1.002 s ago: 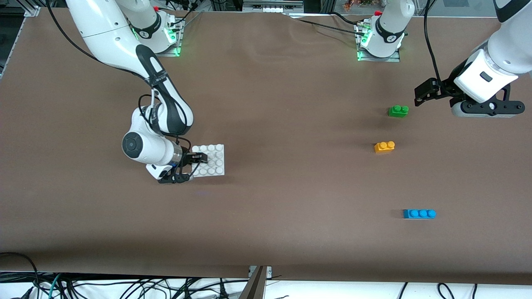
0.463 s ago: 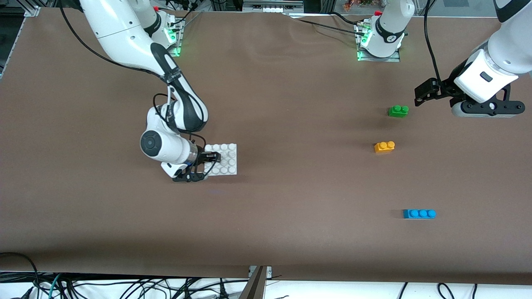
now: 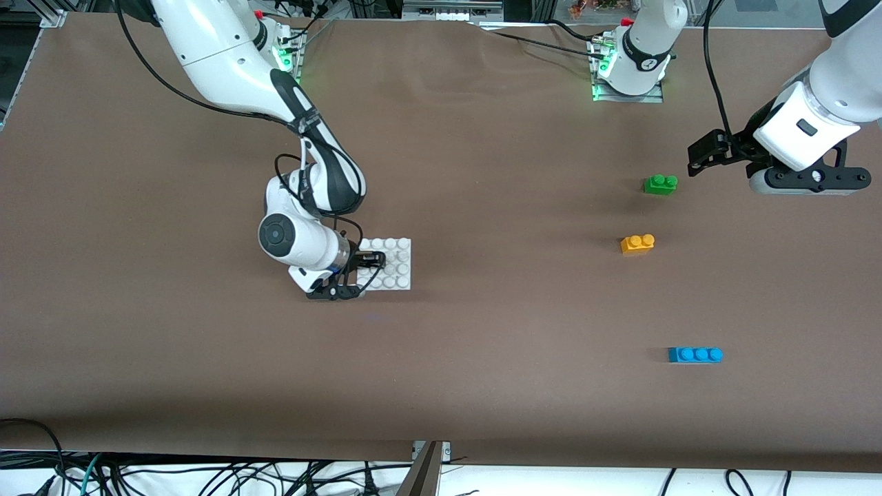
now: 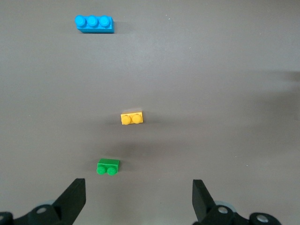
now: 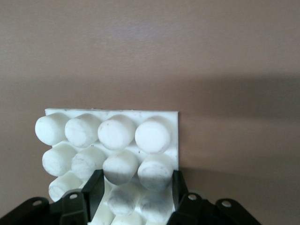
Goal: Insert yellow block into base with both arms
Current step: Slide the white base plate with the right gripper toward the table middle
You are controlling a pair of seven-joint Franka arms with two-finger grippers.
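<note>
- My right gripper's [image 3: 365,265] fingers [image 5: 96,187] are clamped on the base [image 3: 393,265], pinching a row of studs at the edge toward the right arm's end; in the right wrist view two studs sit between the black fingers.
- Since a second ago, I see the right gripper and the base have slid together across the table [image 3: 482,172] toward the left arm's end, roughly one plate-width. The grip looks the same in all three front frames.
- The right arm [image 3: 234,62] has stretched out from its base to follow, with the elbow now lower and further along the table.
- The base lies flat, studs up, low at the table; I cannot tell whether it touches the cloth or is just above it.
- My left gripper's [image 3: 706,155] fingers [image 4: 72,201] are spread wide apart with nothing between them. It hangs over the table near the green brick [image 3: 660,184], and has not moved over the last second; that arm waits.
- The yellow block [image 3: 637,244] sits on the table, studs up, untouched and unmoved, nearer to the front camera than the green brick and well apart from the base.
- The blue brick [image 3: 694,354] lies nearer still to the front camera, also where it was.
- In the left wrist view all three bricks line up ahead of the open fingers, green closest to them.
</note>
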